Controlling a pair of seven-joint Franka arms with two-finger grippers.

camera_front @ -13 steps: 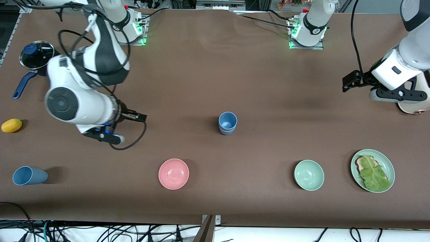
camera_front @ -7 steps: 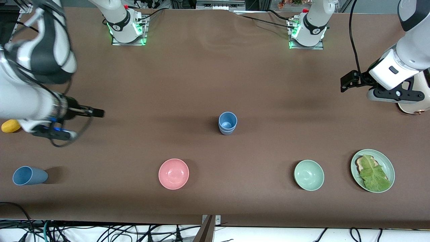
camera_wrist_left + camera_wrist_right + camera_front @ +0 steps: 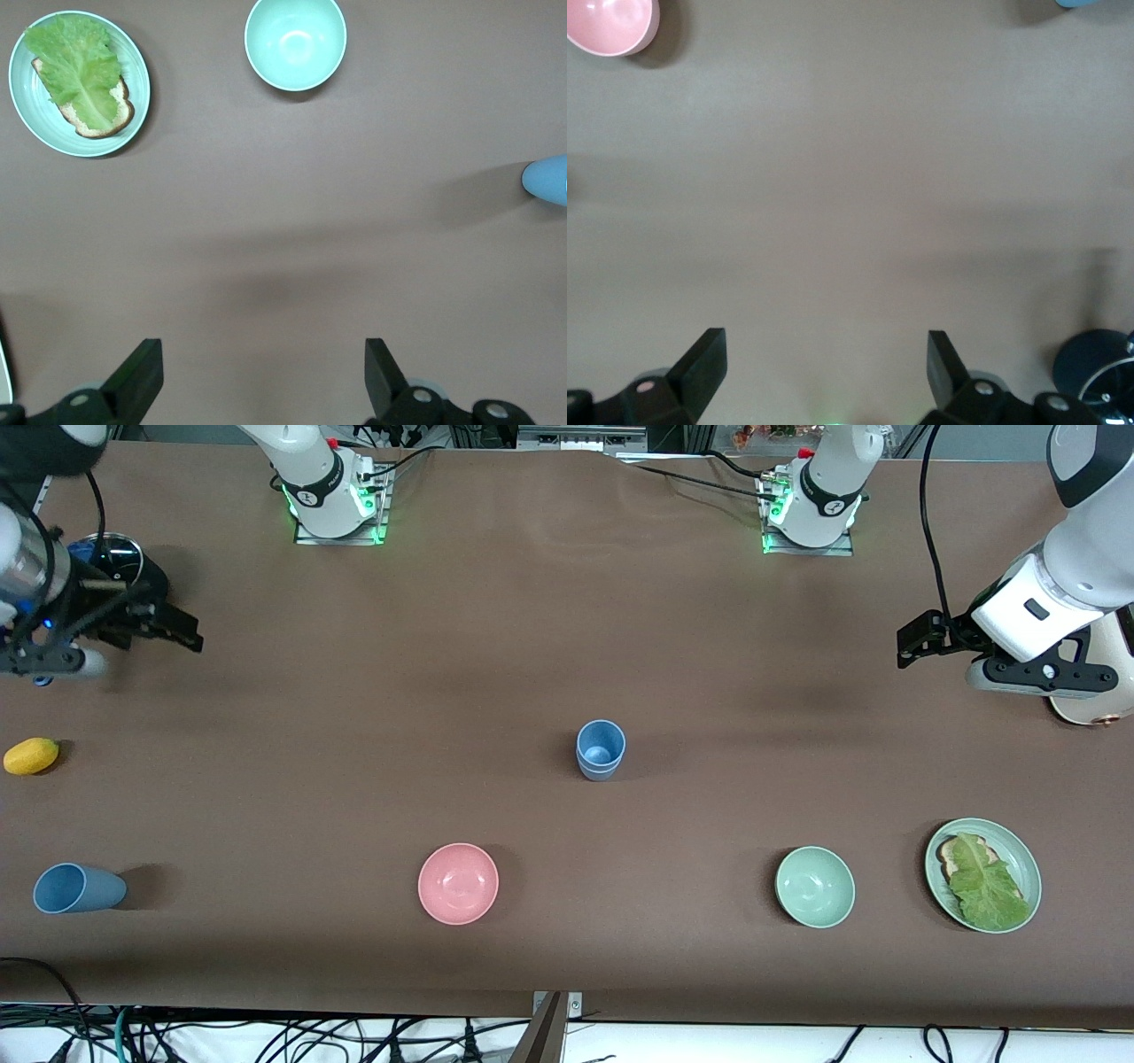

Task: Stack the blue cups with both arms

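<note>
Right gripper (image 3: 182,633), jaws spread wide and empty, hangs over the right arm's end of the table, just beside a dark pot lid (image 3: 97,567) with a blue knob; its wrist view shows only bare brown table (image 3: 850,195) between the fingers (image 3: 700,363). Left gripper (image 3: 917,638), likewise open and holding nothing, hangs over the left arm's end of the table, near a cream-coloured vessel (image 3: 1094,704) partly hidden by the arm. Neither gripper is close to a cup.

Stacked blue cups (image 3: 601,749) stand upright at mid-table — one tumbler nested in another, the inner rim sitting slightly above the outer. A third blue cup (image 3: 75,887) lies on its side at the right arm's end, nearer the front camera than the stack and well apart from it, mouth turned toward the table's end.

Other items: a pink bowl (image 3: 458,883), a green bowl (image 3: 815,887), a green plate (image 3: 1028,859) bearing toast and lettuce (image 3: 983,881), and a yellow fruit (image 3: 31,755).

Progress, as judged: one stacking is done; whether the toppled cup must also join the stack cannot be told — if so, it remains untouched, and the right arm is the nearer one to fetch it.
</note>
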